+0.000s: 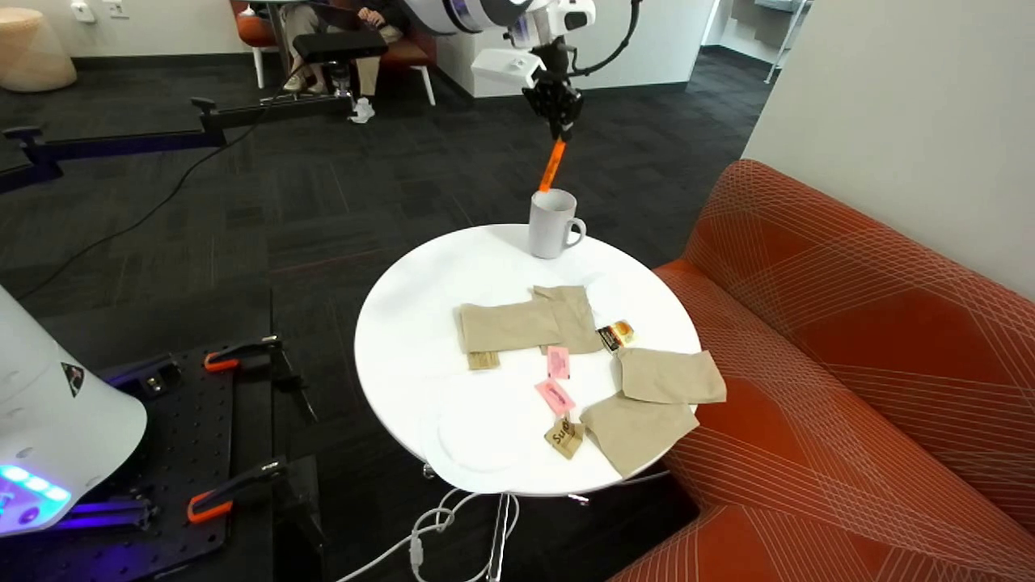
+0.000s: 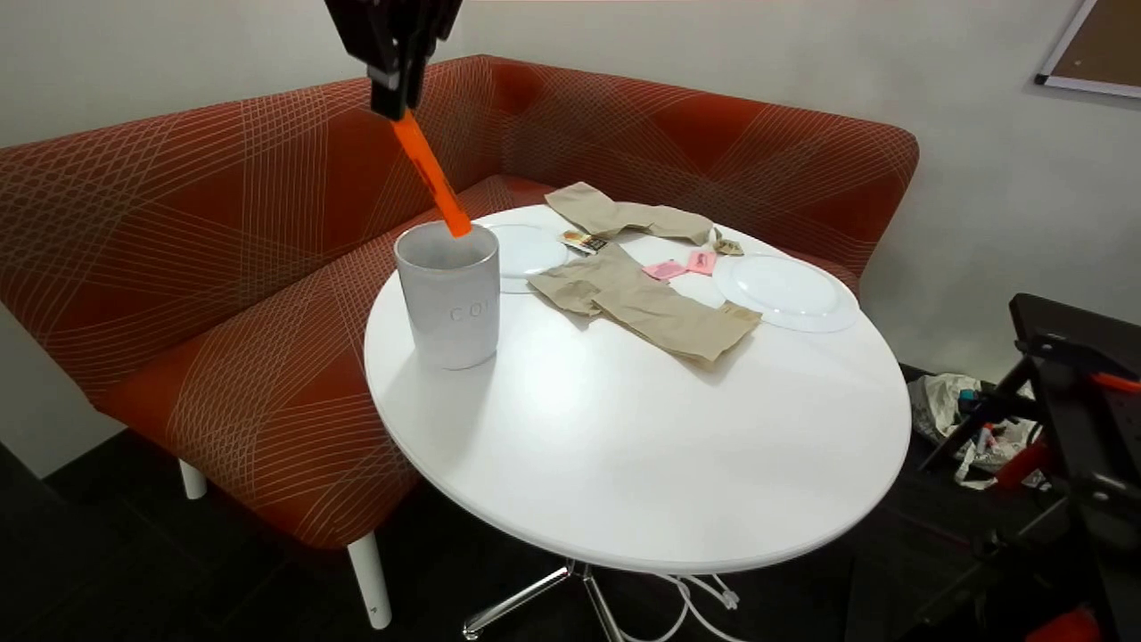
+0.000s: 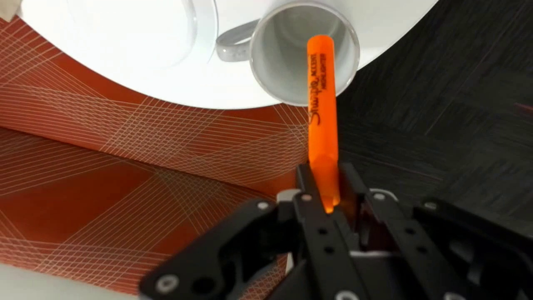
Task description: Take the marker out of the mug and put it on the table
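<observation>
In an exterior view, one tool [image 1: 559, 136] pinches one orange marker [image 1: 552, 166], slanting to the mouth of one white mug [image 1: 550, 230] at twelve o'clock on the surface [image 1: 420, 315]. In an exterior view, two clear plates [image 2: 784, 290] lie at two and eleven o'clock, the mug at ten. In the wrist view, the marker points to twelve.

The marker [image 3: 322, 96] looks smooth plastic, the mug [image 2: 450, 308] ceramic, the table [image 2: 642, 464] glossy, the napkins [image 2: 675, 323] matt paper.
</observation>
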Controlling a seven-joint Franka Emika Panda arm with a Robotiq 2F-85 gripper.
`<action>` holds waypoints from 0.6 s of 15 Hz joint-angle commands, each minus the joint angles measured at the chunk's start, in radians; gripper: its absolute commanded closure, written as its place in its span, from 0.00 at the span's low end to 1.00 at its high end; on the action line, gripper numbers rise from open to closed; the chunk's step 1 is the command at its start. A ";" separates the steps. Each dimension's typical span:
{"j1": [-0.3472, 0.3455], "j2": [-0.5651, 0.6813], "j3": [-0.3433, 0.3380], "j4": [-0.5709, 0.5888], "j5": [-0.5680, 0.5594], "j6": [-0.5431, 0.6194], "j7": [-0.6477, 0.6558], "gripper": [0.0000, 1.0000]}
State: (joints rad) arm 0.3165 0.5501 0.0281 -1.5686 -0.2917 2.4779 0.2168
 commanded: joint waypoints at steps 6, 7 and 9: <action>-0.030 -0.395 0.072 -0.321 0.018 0.040 -0.094 0.95; -0.038 -0.441 0.081 -0.358 0.027 0.034 -0.109 0.95; -0.052 -0.536 0.091 -0.442 0.037 0.019 -0.120 0.95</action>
State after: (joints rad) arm 0.3025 0.1808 0.0908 -1.8449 -0.2852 2.5055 0.1415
